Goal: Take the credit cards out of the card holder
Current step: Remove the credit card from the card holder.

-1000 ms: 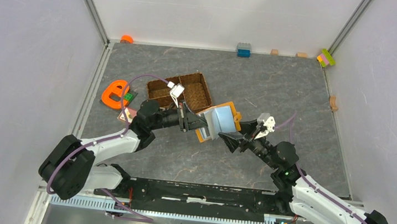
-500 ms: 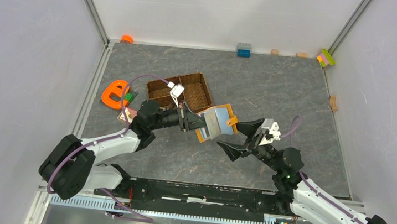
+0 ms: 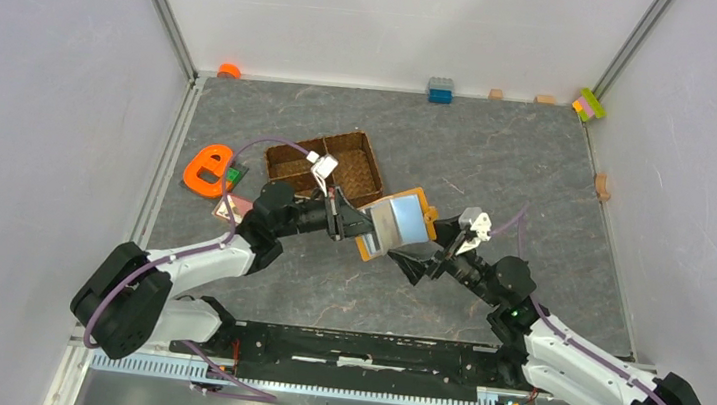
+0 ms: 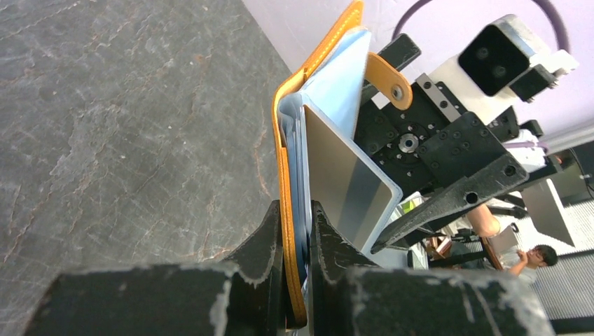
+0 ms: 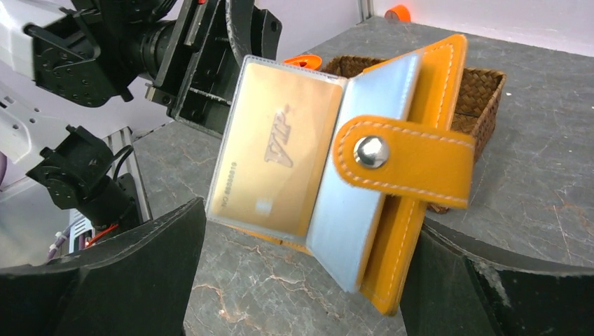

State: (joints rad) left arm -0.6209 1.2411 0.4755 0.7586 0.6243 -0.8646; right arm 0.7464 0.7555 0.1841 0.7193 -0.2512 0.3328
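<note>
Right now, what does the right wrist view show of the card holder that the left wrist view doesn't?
Right wrist only: the gold VIP card face-on, the snap tab with its stud, the woven tray behind. Left wrist only: where the left gripper's jaws pinch the card holder by its orange edge. Both: the holder open, held off the table.

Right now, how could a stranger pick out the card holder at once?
On the grey table, beside the brown woven tray, the left end effector holds up the card holder. Unlike the orange e-shaped toy at the left, it is an open orange wallet with a snap tab and pale blue lining.
</note>
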